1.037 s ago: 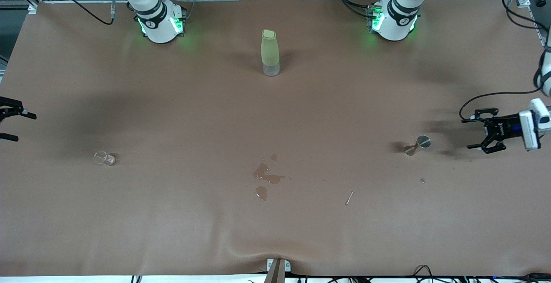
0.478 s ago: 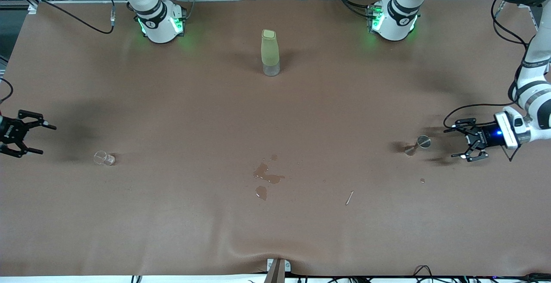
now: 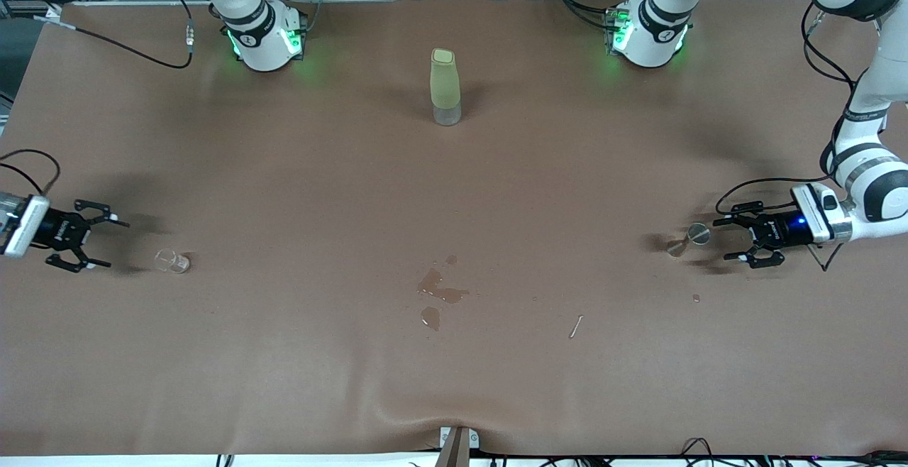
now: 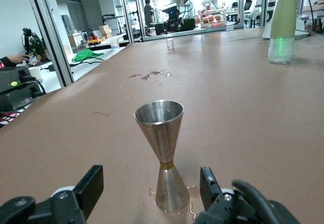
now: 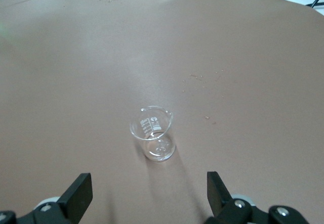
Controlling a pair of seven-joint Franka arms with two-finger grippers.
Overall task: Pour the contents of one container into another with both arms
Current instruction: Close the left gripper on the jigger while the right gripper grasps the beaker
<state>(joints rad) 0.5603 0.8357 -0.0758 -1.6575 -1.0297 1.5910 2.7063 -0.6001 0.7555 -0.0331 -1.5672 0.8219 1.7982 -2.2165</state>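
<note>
right gripper (image 3: 99, 244) low at the right arm's end of the table, jaws wide open, empty, glass beaker (image 3: 172, 261) at its 4 o'clock, near. jigger (image 3: 688, 240) upright on the table; left gripper (image 3: 734, 240) just beside it at 3 o'clock, jaws wide open, empty.

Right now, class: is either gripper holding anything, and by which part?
Nothing is held. The left gripper is open beside the jigger; the right gripper is open beside the glass beaker.
</note>
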